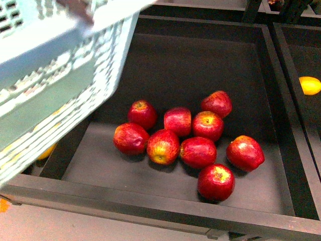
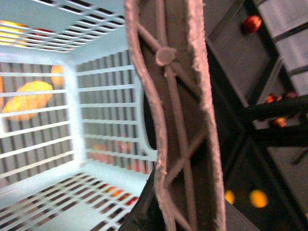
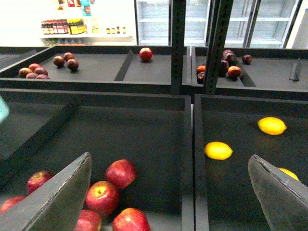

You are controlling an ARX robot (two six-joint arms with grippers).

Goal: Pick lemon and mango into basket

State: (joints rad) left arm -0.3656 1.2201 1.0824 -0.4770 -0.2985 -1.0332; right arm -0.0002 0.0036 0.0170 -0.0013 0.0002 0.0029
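Observation:
The pale aqua basket [image 1: 55,75] hangs tilted at the upper left of the front view, above the bin's left edge. My left gripper [image 2: 175,214] is shut on its brown handle [image 2: 178,120]. The basket's inside [image 2: 96,53] looks empty. An elongated orange-yellow fruit [image 2: 29,98], apparently the mango, shows through the slotted wall, outside the basket. My right gripper [image 3: 168,202] is open and empty over the divider between two bins. Lemons [image 3: 218,150] [image 3: 272,125] lie in the bin beside it. One lemon [image 1: 310,85] shows at the front view's right edge.
Several red apples [image 1: 178,138] lie in the black bin [image 1: 150,201] in front of me. A black divider wall [image 3: 188,159] separates the apple bin from the lemon bin. Farther bins hold more apples [image 3: 146,54] and dark fruit [image 3: 65,60]. Metal posts [image 3: 178,43] stand behind.

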